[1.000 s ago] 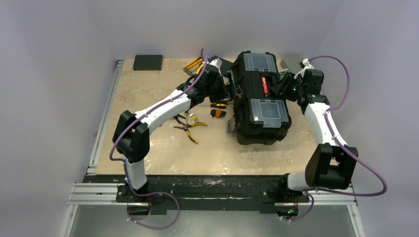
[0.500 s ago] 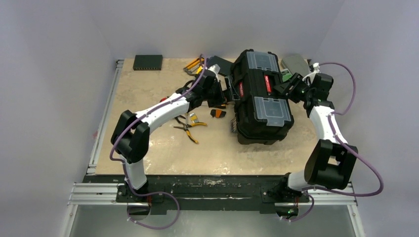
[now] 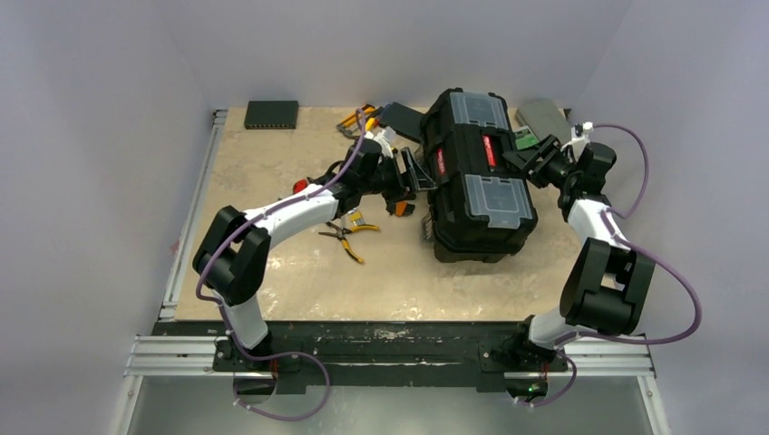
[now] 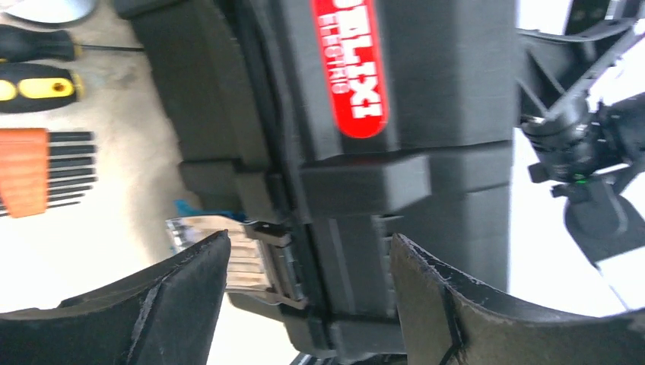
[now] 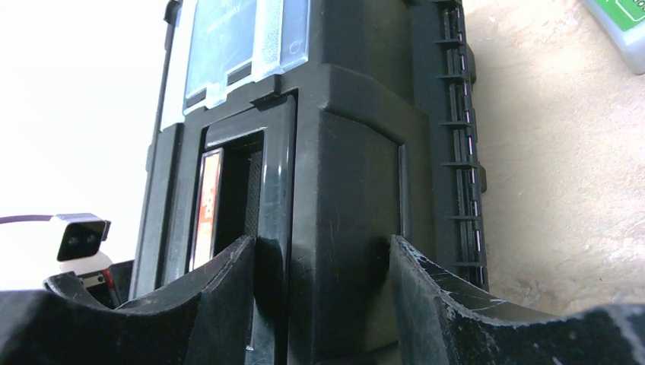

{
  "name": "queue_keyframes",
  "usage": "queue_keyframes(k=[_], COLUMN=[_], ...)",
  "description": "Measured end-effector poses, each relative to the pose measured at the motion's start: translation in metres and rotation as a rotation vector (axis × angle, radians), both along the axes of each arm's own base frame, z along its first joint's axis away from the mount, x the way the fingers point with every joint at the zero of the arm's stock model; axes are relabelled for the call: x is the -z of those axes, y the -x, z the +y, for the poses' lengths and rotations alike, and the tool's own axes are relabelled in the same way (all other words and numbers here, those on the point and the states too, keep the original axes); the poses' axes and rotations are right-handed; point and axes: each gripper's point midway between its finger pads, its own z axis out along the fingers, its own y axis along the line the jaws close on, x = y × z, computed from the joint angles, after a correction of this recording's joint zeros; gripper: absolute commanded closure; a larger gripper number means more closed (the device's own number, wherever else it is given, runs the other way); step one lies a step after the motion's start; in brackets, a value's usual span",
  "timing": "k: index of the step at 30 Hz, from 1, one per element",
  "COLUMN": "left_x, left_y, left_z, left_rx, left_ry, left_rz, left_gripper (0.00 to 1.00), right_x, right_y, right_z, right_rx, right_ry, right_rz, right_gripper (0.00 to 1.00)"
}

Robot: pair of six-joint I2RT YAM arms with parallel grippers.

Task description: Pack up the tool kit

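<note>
The large black plastic toolbox [image 3: 479, 237] sits just right of centre on the beige table [image 3: 272, 272], between my 2 arms. Only the overhead view shows the yellow-handled pliers [image 3: 345, 236] lying loose to its left. My left gripper [image 4: 308, 242] is spread, straddling the box edge near the red oval label [image 4: 357, 68]. My right gripper [image 5: 321, 245] brackets a lid ridge, and I cannot tell whether it grips.

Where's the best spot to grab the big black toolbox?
Probably the red-labelled handle in the middle of the toolbox lid, coming from above. It's a narrow bar between the two clear compartments, centred so the box should hang level; the body looks too wide.
</note>
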Motion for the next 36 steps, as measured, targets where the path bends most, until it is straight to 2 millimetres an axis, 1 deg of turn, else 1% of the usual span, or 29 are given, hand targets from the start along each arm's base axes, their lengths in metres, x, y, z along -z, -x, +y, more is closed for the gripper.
queue_keyframes(k=[4, 7, 8, 10, 11, 12, 13, 14, 16, 17, 18, 19, 22, 23, 27, 31, 33, 36], left_x=[-0.017, -0.028, -0.029, -0.031, -0.031, -0.030, -0.030, -0.028, -0.025, -0.023, -0.020, -0.018, -0.016, -0.015, -0.010, -0.004, -0.010, -0.028], left_y=[0.002, 0.003, 0.003, 0.002, 0.001, 0.000, -0.001, -0.001, -0.002, -0.002, -0.003, -0.003, -0.006, -0.007, -0.010, -0.011, -0.014, -0.017], left_z=[-0.009, -0.015, -0.016, -0.018, -0.017, -0.016, -0.016, -0.015, -0.013, -0.012, -0.011, -0.010, -0.006, -0.005, 0.001, 0.010, 0.014, 0.020], left_rx=[0.028, 0.044, 0.048, 0.043, 0.036, 0.032, 0.026, 0.021, 0.010, 0.006, 0.001, -0.002, -0.015, -0.018, -0.021, -0.022, -0.022, -0.027], left_ry=[0.081, 0.134, 0.146, 0.165, 0.168, 0.168, 0.169, 0.167, 0.165, 0.161, 0.157, 0.154, 0.149, 0.146, 0.119, 0.022, -0.017, -0.059], left_rz=[-0.008, -0.003, 0.001, 0.013, 0.021, 0.024, 0.028, 0.032, 0.038, 0.044, 0.048, 0.051, 0.053, 0.052, 0.044, 0.027, 0.000, -0.056], left_gripper=[0.29, 0.27, 0.26, 0.24, 0.24, 0.23, 0.23, 0.22, 0.22, 0.22, 0.22, 0.22, 0.22, 0.22, 0.22, 0.22, 0.22, 0.22], right_x=[-0.002, -0.003, -0.004, -0.004, -0.004, -0.004, -0.004, -0.004, -0.004, -0.005, -0.006, -0.007, -0.004, -0.004, -0.010, -0.016, -0.018, -0.020], right_y=[-0.001, 0.004, 0.005, 0.005, 0.005, 0.005, 0.005, 0.005, 0.005, 0.005, 0.006, 0.006, 0.013, 0.014, 0.018, 0.026, 0.029, 0.029], right_z=[0.003, 0.015, 0.018, 0.018, 0.017, 0.017, 0.017, 0.017, 0.016, 0.016, 0.016, 0.016, 0.016, 0.016, 0.022, 0.024, 0.025, 0.030], right_rx=[-0.008, -0.051, -0.058, -0.055, -0.055, -0.055, -0.055, -0.055, -0.051, -0.048, -0.044, -0.041, -0.023, -0.016, 0.000, 0.034, 0.053, 0.070], right_ry=[-0.044, -0.112, -0.123, -0.133, -0.133, -0.133, -0.133, -0.130, -0.117, -0.104, -0.091, -0.082, -0.038, -0.018, 0.096, 0.233, 0.311, 0.432], right_rz=[0.005, 0.033, 0.039, 0.044, 0.044, 0.044, 0.044, 0.044, 0.045, 0.047, 0.049, 0.053, 0.089, 0.098, 0.115, 0.123, 0.141, 0.164], right_gripper=[0.96, 0.96, 0.96, 0.95, 0.94, 0.91, 0.84, 0.77, 0.57, 0.49, 0.43, 0.42, 0.42, 0.43, 0.50, 0.50, 0.50, 0.50])
